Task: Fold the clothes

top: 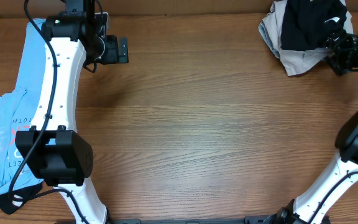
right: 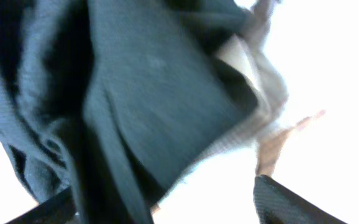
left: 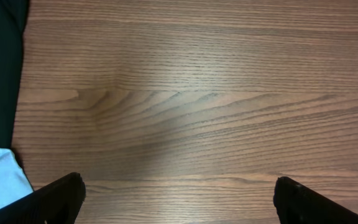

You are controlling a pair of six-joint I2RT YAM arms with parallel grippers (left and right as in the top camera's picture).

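Blue shirt [top: 8,124]: 1, lying under the left arm.
Left gripper [top: 124,50]: fingers spread, over table [top: 216,124].
Right gripper [top: 335,55]: fingers spread, at black garment [top: 309,22].

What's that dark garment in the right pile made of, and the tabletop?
Dark garment: soft, matte fabric, probably a knit, judging by its limp folds and fine texture, though the view is blurred. Table: wood or wood-look laminate, smooth with a slight sheen and visible grain lines.

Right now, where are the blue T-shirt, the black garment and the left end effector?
blue T-shirt [top: 8,134]: overhead view, printed part.
black garment [top: 308,22]: overhead view, middle.
left end effector [top: 124,50]: overhead view, between fingertips.
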